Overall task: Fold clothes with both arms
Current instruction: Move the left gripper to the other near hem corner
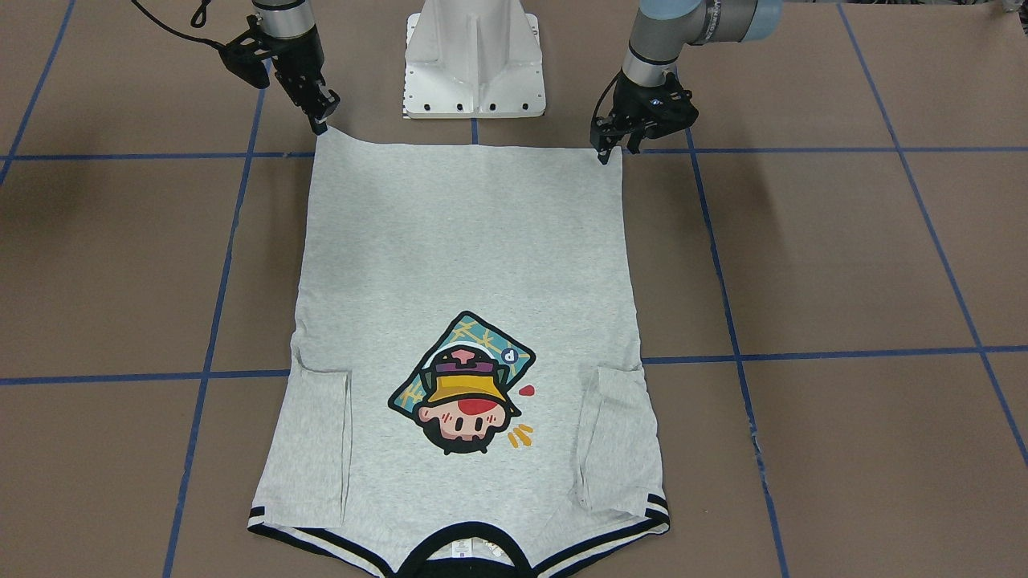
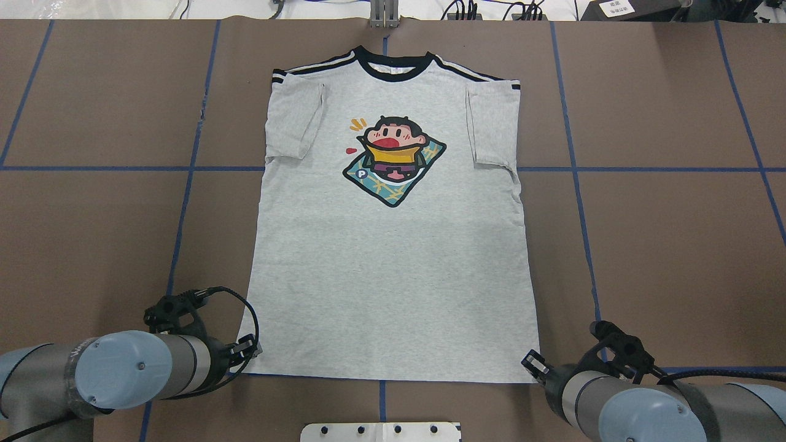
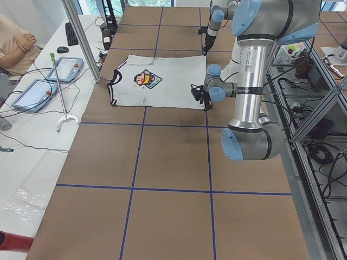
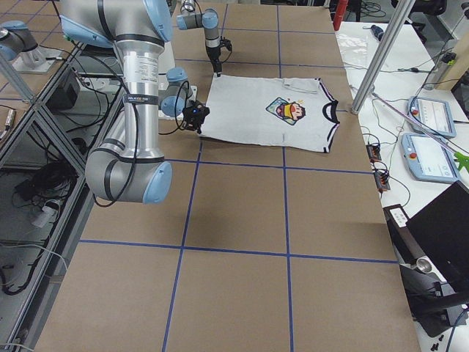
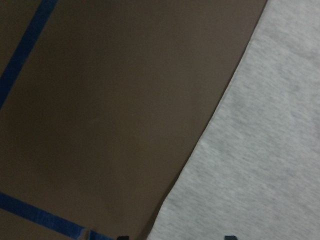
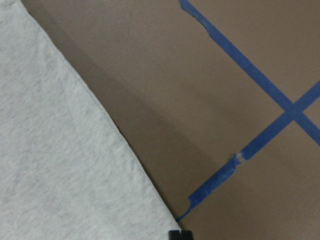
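Note:
The grey T-shirt (image 2: 393,245) lies flat and print-up on the brown table, with its black collar (image 2: 393,64) at the far side and both sleeves folded inward. It also shows in the front view (image 1: 466,265). My left gripper (image 1: 614,151) is low at the hem's left corner. In the left wrist view its open fingertips (image 5: 122,238) straddle the shirt's edge (image 5: 260,165). My right gripper (image 1: 321,122) is at the other hem corner. In the right wrist view its tips (image 6: 180,235) are together right at the cloth's corner (image 6: 75,165), which looks pinched.
The white pedestal base (image 1: 474,64) stands between the arms, just behind the hem. Blue tape lines (image 2: 571,169) grid the table. An operator's bench with tablets (image 3: 59,67) and a metal post (image 3: 81,38) lies beyond the collar side.

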Action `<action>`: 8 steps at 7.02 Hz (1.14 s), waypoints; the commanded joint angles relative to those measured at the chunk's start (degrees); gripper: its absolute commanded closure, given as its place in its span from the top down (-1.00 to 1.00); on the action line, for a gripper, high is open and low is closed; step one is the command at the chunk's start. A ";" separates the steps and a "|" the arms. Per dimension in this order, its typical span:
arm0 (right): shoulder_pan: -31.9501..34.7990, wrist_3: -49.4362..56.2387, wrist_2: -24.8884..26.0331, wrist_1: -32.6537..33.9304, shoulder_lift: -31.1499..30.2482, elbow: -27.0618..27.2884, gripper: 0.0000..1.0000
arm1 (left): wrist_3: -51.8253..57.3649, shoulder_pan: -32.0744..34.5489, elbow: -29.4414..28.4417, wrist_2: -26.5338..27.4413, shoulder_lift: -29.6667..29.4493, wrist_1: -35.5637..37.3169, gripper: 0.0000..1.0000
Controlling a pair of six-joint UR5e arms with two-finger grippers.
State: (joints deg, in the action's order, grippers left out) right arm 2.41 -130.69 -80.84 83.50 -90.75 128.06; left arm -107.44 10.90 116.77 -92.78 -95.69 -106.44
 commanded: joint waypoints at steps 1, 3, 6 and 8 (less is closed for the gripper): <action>-0.03 0.00 -0.02 0.00 -0.04 0.00 -1.00 | -0.05 0.00 0.29 -0.03 -0.20 0.00 -0.17; 0.31 0.00 -0.02 0.00 0.14 0.00 -1.00 | 0.21 0.00 0.47 -0.21 -0.12 -0.08 -1.00; 0.49 0.00 -0.02 0.00 0.67 0.09 -1.00 | 0.56 -0.09 3.01 -1.17 0.06 0.09 -1.00; 0.40 0.00 -0.10 0.00 0.40 1.48 -1.00 | 0.56 -2.89 10.02 -1.53 5.13 0.53 -1.00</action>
State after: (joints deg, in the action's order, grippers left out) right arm 2.86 -130.69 -80.92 83.46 -90.23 128.55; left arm -106.89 9.57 122.85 -94.13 -93.38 -106.10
